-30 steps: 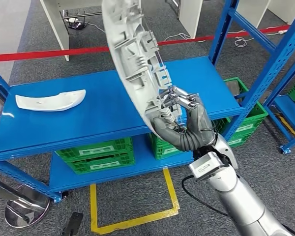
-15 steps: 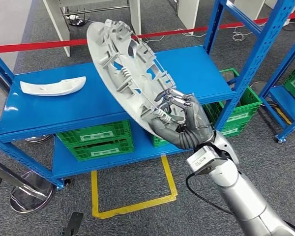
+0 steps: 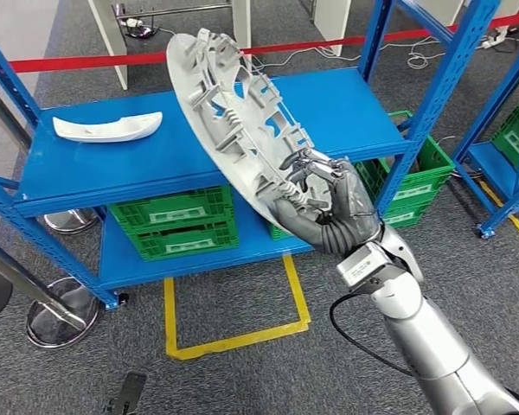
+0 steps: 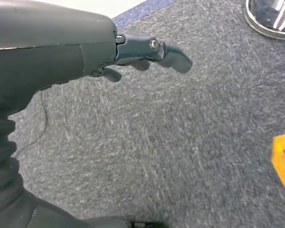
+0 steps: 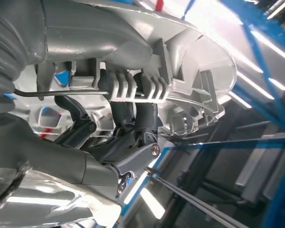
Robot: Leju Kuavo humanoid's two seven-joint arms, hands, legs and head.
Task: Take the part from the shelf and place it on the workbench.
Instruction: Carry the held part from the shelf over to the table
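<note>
- The part [image 3: 237, 112] is a long, curved grey plastic moulding, its ribbed inner face turned toward the camera, with clips, brackets and cut-outs along its length; through the cut-outs the blue behind it shows.
- It is held in the air, tilted, its upper end high over the back of the shelf's upper deck [image 3: 172, 156] and its lower end down in the right hand [image 3: 322, 207].
- The right hand grips the part's lower end: the fingers [image 3: 309, 177] are curled over the ribbed face and the thumb lies beneath the rim. In the right wrist view the dark fingers [image 5: 134, 118] hook among the part's ribs [image 5: 141, 85].
- The left hand [image 4: 62, 42] hangs over grey carpet [image 4: 191, 142] holding nothing, its fingers [image 4: 169, 52] stretched out nearly straight.
- One white curved piece [image 3: 106, 127] lies flat on the upper deck, at its left end, well apart from the held part.
- Several green crates can be seen: two [image 3: 172, 225] on the lower deck under the white piece, more [image 3: 406, 186] at the right by the blue upright [image 3: 433, 95], and one [image 3: 283, 232] mostly hidden behind the hand.
- A red tape [image 3: 87, 60] runs across behind the shelf; a yellow outline [image 3: 237, 333] marks the carpet in front of it.
</note>
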